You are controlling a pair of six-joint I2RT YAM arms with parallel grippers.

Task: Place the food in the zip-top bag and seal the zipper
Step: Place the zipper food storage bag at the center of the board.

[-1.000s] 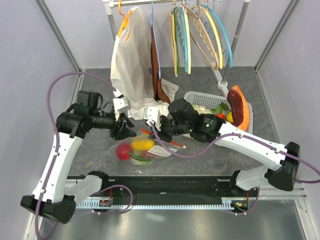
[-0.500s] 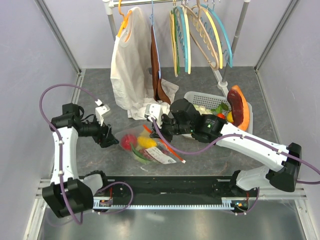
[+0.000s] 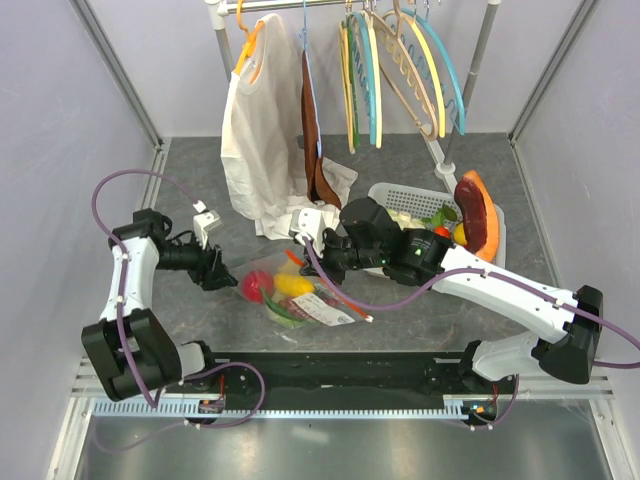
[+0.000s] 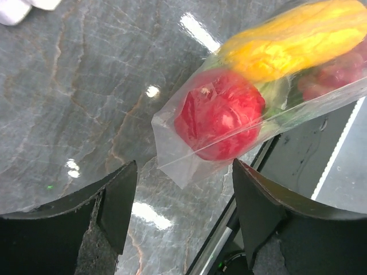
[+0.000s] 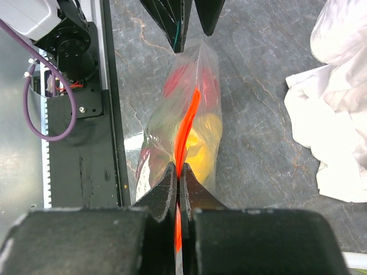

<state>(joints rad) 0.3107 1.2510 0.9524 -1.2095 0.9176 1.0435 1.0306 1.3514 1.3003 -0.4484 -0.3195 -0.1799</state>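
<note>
left gripper [image 3: 220, 274] came down to the zip-top bag [image 3: 305, 303], jaws wide, empty. right gripper [image 5: 179, 186] pinched shut on the zipper [image 5: 187, 121]. food [image 4: 221, 117] inside; sealing in hand; next likely a slide along it.

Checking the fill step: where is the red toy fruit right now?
In the top view the red fruit sits inside the clear bag, left of centre, at the bag's left end beside the yellow piece, just right of the open left gripper.
</note>
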